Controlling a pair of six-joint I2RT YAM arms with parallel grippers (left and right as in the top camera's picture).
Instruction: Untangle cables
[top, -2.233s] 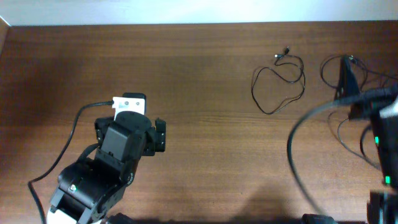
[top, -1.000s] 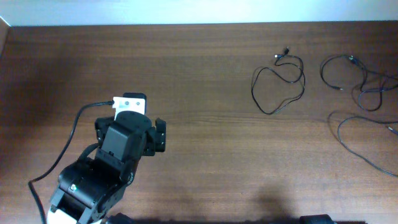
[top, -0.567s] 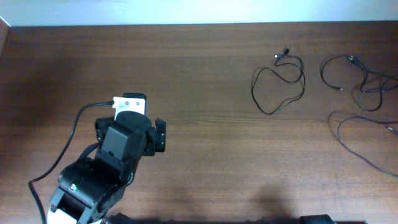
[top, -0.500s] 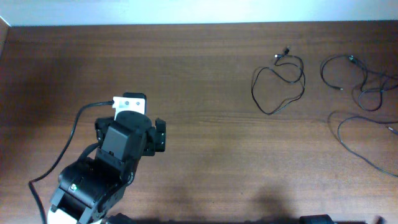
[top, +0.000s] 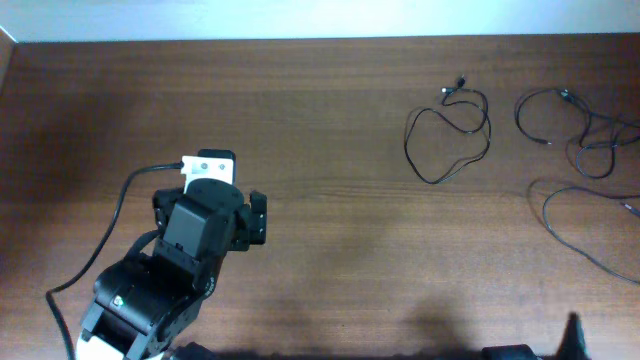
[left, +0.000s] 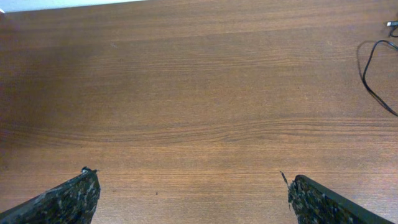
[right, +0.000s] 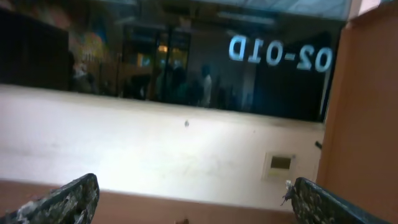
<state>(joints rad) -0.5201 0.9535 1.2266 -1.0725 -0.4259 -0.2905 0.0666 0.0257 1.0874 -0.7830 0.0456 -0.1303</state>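
Overhead and wrist views of a wooden counter (top: 330, 90) with three thin black cables (top: 406, 140) lying loose on its right half.

The first cable (top: 488, 128) forms a single open loop near the far edge, right of centre, with its small plug ends together at the top of the loop. In the left wrist view, part of this loop (left: 372, 87) shows at the upper right. The second cable (top: 518, 115) lies in irregular curves by the far right corner, apart from the first. The third cable (top: 545, 208) bends in a wide arc along the right edge, nearer the front. Whether the second and third touch near that edge cannot be told.

The left arm (top: 195, 235) stands near the front left corner, well apart from all the cables. The left end effector (left: 196, 199) hangs over bare wood, its fingers spread wide and holding nothing.

The right end effector (right: 193, 205) has its fingers spread wide too, with nothing between them. Its camera faces a pale wall (right: 155, 149) and a dark window (right: 186, 56), not the counter.
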